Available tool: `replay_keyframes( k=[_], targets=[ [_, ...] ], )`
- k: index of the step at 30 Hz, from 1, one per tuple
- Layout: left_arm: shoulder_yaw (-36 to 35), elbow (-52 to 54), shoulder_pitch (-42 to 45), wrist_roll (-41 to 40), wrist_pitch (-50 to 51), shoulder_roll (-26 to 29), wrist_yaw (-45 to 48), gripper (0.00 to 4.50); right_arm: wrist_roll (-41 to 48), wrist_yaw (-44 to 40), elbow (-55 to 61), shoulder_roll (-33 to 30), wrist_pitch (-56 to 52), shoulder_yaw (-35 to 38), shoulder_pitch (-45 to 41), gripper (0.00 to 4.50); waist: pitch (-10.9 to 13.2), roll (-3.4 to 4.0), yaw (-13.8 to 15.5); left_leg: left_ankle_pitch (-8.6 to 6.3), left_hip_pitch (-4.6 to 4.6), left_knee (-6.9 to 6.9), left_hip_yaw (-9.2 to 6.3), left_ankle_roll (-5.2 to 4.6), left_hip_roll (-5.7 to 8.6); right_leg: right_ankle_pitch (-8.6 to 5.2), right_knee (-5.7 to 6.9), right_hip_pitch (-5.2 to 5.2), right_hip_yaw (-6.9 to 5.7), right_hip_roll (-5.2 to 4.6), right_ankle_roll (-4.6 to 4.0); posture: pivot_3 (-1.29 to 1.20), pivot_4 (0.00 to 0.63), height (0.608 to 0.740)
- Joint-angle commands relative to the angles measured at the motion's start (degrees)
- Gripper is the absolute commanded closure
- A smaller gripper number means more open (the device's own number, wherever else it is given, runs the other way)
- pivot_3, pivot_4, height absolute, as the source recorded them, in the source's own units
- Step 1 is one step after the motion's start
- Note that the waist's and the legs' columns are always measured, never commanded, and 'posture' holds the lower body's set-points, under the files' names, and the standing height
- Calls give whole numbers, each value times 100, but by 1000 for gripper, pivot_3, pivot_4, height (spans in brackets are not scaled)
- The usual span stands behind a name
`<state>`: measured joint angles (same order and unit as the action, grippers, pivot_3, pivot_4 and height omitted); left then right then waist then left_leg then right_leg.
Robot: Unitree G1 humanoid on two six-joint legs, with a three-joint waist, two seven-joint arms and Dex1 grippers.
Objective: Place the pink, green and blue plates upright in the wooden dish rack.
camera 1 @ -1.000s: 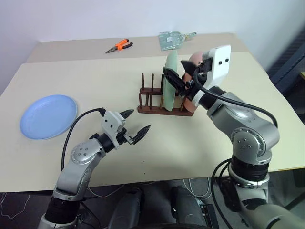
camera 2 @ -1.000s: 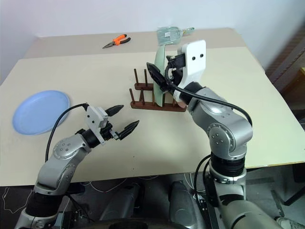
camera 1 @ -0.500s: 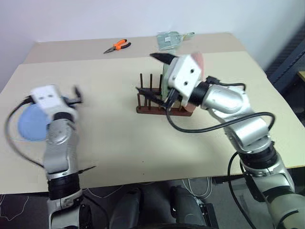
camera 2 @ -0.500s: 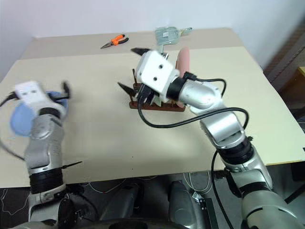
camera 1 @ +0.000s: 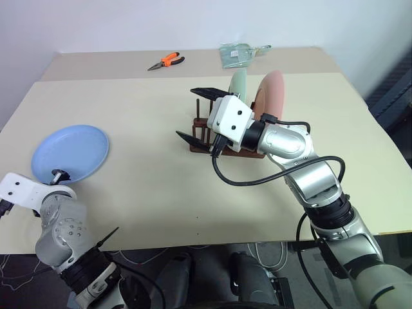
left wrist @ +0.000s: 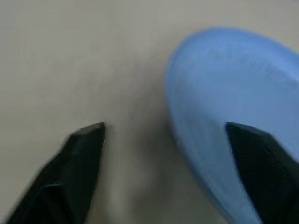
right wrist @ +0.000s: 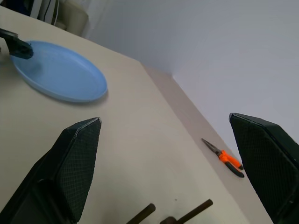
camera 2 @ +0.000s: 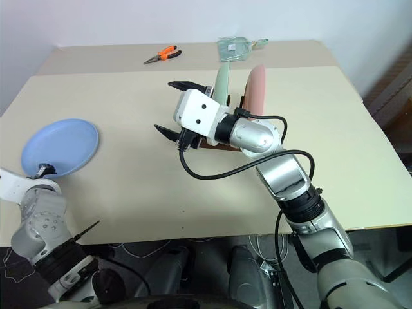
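While its two black fingers stand spread, the left gripper [left wrist: 163, 140] sits at the near rim of the blue plate [camera 1: 69, 153]: one finger lies over the plate's surface, the other over bare table beside the rim; no grip on the plate can be made out.

Blue plate: flat on the table [camera 1: 148, 199], at its left side, well apart from the rack.

Right gripper [camera 1: 201, 114]: fingers spread wide, nothing between them, hanging above the table just in front of the rack's left end and pointing toward the left side of the table.

Wooden dish rack [camera 1: 201, 136]: dark brown, upright pegs, near the middle of the table, partly hidden behind the right gripper's white housing.

Green plate [camera 1: 239, 84]: pale mint, standing on edge in the rack, behind the right gripper.

Pink plate [camera 1: 270, 93]: salmon, standing on edge at the rack's right end, just beside the green plate and leaning slightly.

Pliers [camera 1: 166, 62]: orange handles, lying on the far part of the table, well apart from the rack.

Dustpan: translucent green, with a handle, at the far edge of the table, behind the rack.

Table: pale beige top, a seam running across its far part.
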<state>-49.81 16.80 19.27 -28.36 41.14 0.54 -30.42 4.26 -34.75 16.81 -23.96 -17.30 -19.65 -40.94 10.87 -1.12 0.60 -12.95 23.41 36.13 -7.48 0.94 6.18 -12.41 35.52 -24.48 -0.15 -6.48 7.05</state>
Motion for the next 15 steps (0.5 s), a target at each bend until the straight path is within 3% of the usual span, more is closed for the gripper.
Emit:
replay_keyframes(
  k=[1, 5, 10, 15],
  targets=[
    [-47, -137, 142, -358, -57, 239, 132, 2534, -137, 41, 291, 53, 103, 139, 19, 0, 0, 0, -1, 0, 0, 0, 0, 0, 0, 0, 0, 0, 0, 0, -1, 0, 150, 739],
    [-31, -430, 225, -628, -58, 451, 252, 4453, -180, -25, 329, 25, 34, 183, 105, 0, 0, -1, 2, 0, 0, 0, 0, 1, 0, 1, -1, 0, 0, 0, -1, 0, 150, 739],
    [472, -384, 265, -782, -231, 746, 880, 4453, -183, -192, 346, -23, 62, 205, 95, 0, 0, -1, -2, 1, -1, -1, 0, 2, 0, 2, 0, 0, 0, 1, -2, 0, 150, 739],
    [2047, 498, 604, -328, -715, 1181, 1855, 4453, -674, -413, 264, -149, 711, -144, 27, 0, 0, -9, 12, 3, 1, 0, 0, 5, 2, 2, -6, 3, 0, 0, -3, 0, 150, 739]
  ],
)
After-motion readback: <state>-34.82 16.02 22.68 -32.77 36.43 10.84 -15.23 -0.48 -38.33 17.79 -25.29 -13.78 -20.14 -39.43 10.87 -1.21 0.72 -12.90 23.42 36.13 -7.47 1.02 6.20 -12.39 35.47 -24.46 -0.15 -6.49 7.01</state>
